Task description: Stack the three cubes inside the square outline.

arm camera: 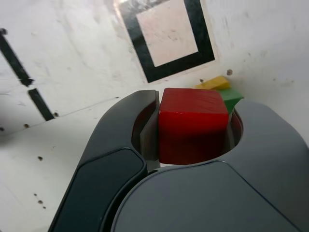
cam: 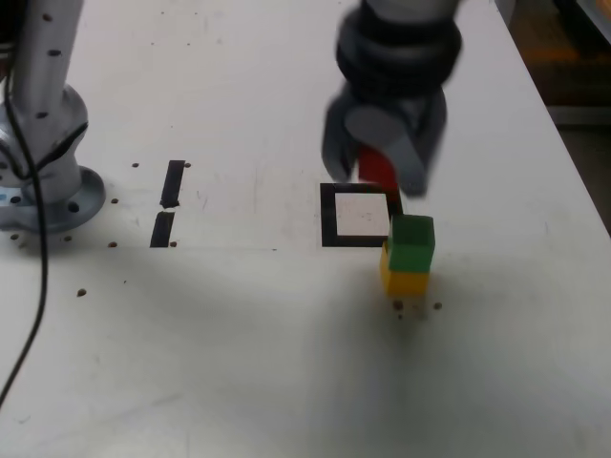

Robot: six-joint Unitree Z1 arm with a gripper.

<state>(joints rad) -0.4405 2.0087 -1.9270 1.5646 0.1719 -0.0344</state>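
Note:
My gripper (cam: pixel 382 172) is shut on the red cube (arm camera: pixel 192 121), which fills the space between the jaws in the wrist view. In the exterior view the red cube (cam: pixel 376 168) shows between the grey fingers, held above the far edge of the square outline (cam: pixel 359 216). The green cube (cam: pixel 412 244) sits on top of the yellow cube (cam: pixel 404 280), just outside the outline's near corner on the exterior view's right. In the wrist view the square outline (arm camera: pixel 166 36) lies beyond the gripper, with slivers of the yellow cube (arm camera: pixel 212 83) and green cube (arm camera: pixel 231 97) showing past the red one.
The arm's base (cam: pixel 48 143) stands at the exterior view's left. Two short black tape strips (cam: pixel 169 202) lie between the base and the outline. A black cable (cam: pixel 38 286) runs down the left side. The table's edge (cam: pixel 563 143) slants along the exterior view's right.

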